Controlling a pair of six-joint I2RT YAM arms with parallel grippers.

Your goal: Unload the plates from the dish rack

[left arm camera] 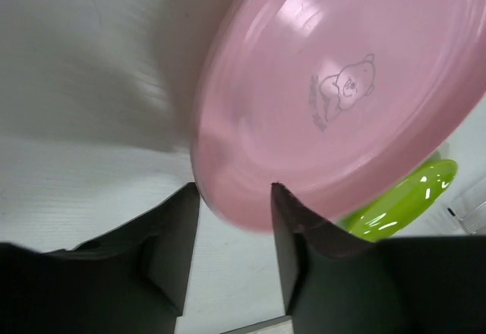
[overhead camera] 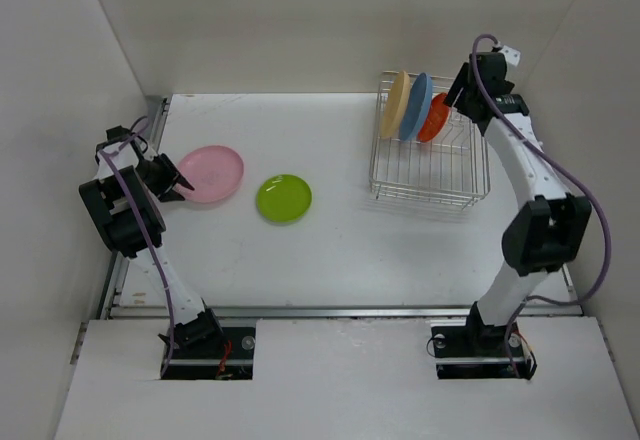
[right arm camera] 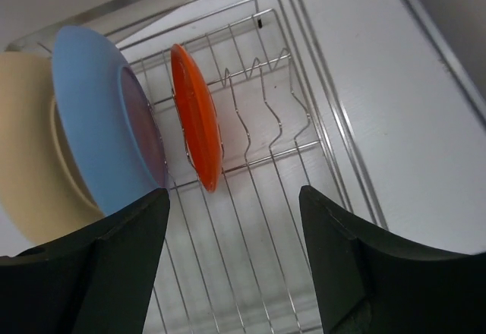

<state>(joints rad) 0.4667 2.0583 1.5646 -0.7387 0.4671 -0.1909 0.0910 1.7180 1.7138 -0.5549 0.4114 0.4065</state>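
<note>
Wide open and empty: right gripper [right arm camera: 233, 193], hovering over silver wire dish rack [right arm camera: 250, 68]. Straight ahead, orange-red round plastic plate [right arm camera: 196, 125], on edge in its slot, rim lined up with the gap. Left gripper [left arm camera: 234, 188], slightly parted at pink round plastic plate [left arm camera: 342, 99] on table [left arm camera: 76, 190].

The pink plate [left arm camera: 266, 121] bears a faint grey bear outline [left arm camera: 345, 89]; the lime green plate [overhead camera: 283, 198] is plain. The dish rack [overhead camera: 430, 175] is silver wire, holding a cream-yellow plate [overhead camera: 397, 103], a blue plate [overhead camera: 417, 106] and an orange-red plate [overhead camera: 434, 118]. The counter [overhead camera: 330, 250] is white, and the left pincer [left arm camera: 234, 188] and right pincer [right arm camera: 233, 191] are black.
</note>
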